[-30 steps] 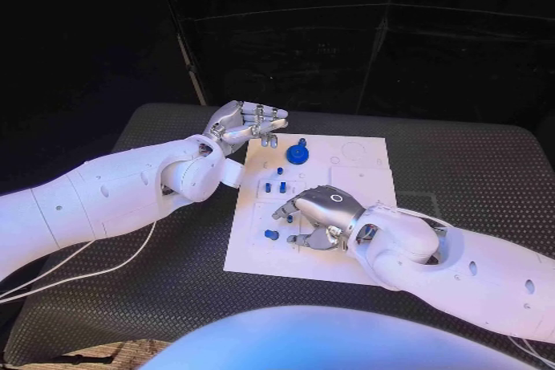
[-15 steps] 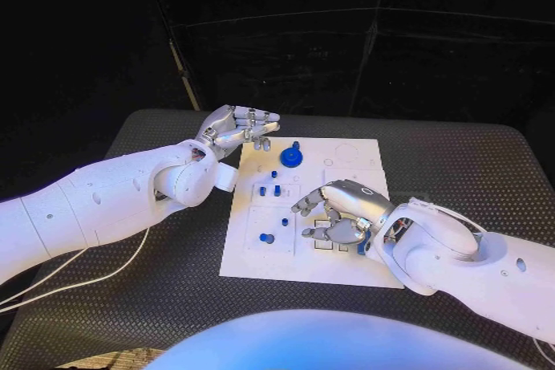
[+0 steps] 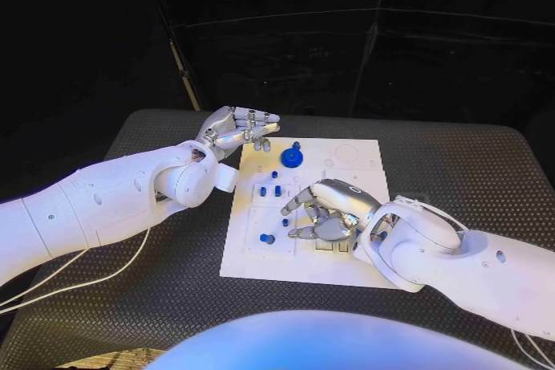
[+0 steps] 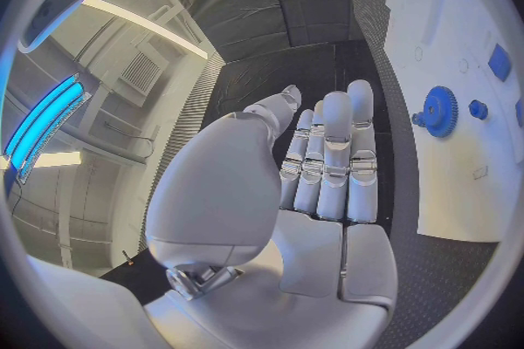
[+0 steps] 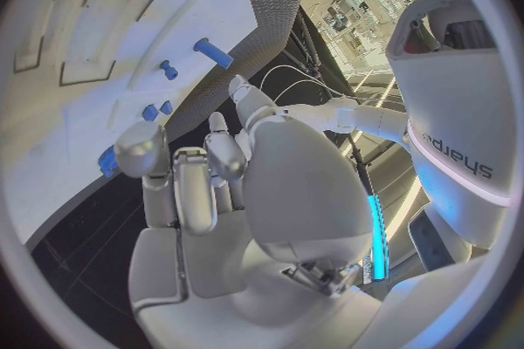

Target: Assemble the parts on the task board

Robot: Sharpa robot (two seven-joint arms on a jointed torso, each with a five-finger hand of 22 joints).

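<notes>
A black table [image 3: 463,177] with a finely textured mat top stands against a dark backdrop of black panels [image 3: 382,57] crossed by thin pale seams on the far side. Beyond them the room has a pale ceiling with a long strip light [image 4: 142,22] and a bright blue-lit panel [image 4: 44,118]. At the near left corner a patch of wood-toned floor [image 3: 99,360] shows past the table's edge.
</notes>
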